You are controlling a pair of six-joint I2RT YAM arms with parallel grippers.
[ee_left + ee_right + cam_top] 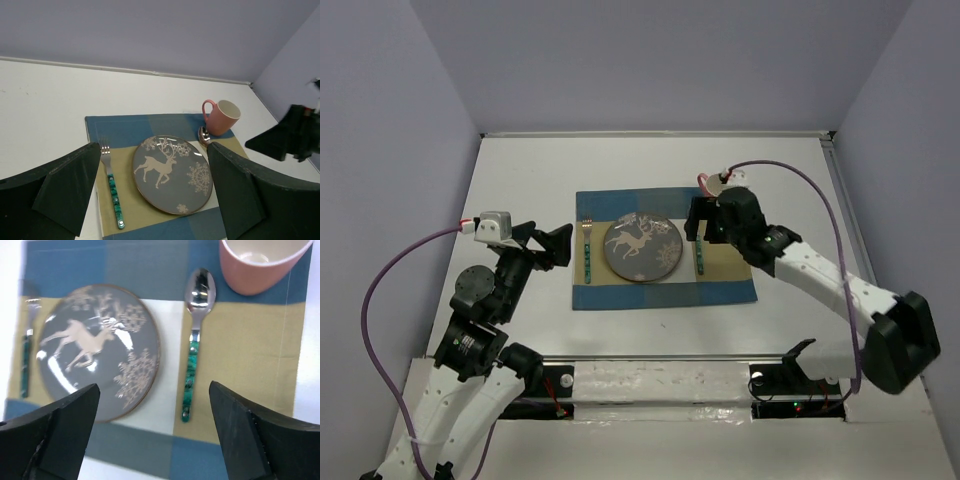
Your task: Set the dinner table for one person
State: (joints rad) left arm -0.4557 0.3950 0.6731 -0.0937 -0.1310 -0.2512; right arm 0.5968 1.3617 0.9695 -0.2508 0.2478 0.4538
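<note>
Right gripper [153, 387] hangs over the placemat [665, 290] w/ jaws spread wide, nothing held. The spoon [192, 365] lies btwn its fingers in the wrist view, just right of the plate [642, 249]. Left gripper [548, 245] is also wide open and empty, off the mat's left edge over bare dinner table [520, 170]. Fork [588, 255] lies left of the plate, near that edge. The table is the white top under everything, w/ open room on the far side and both flanks before the walls. Mug [222, 117] sits at the mat's far right corner, just past the spoon bowl. It is partly hidden under the right arm from above, and its top is cut off in the right wrist view.
</note>
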